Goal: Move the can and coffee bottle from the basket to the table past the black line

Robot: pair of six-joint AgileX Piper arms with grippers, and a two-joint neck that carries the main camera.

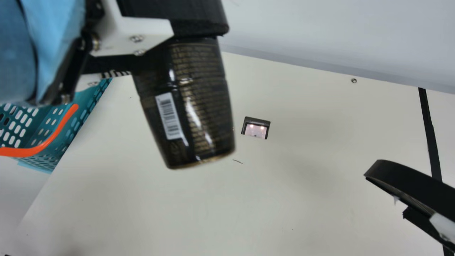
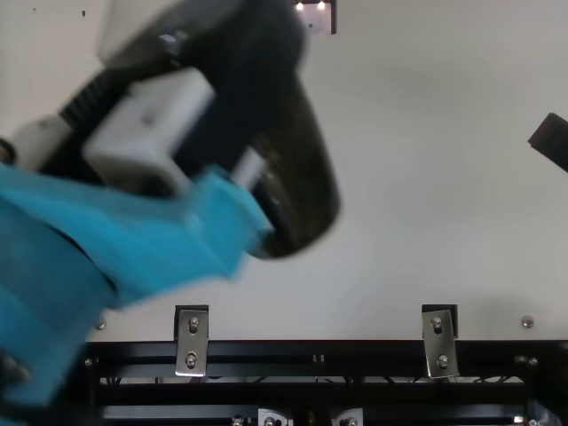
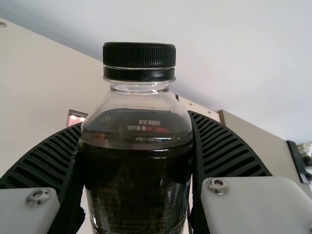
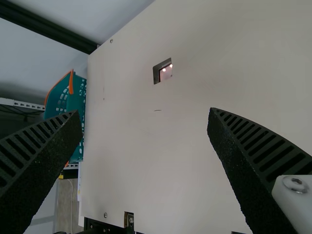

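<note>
My 2 grippers: L gripper point(image 1: 185, 46) clamping 1 coffee btl. point(image 1: 204, 106) over table point(image 1: 302, 202); R gripper point(image 1: 391, 192) open. 1 teal basket point(image 1: 57, 151), left.

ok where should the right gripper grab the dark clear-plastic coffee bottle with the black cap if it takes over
I'd take the dark clear-plastic coffee bottle by its lower body, coming from the main view's right, one finger on each side. The left gripper clamps it higher up, leaving the long, rounded lower part free; it narrows towards the base, so probably don't grip too near the end.
</note>
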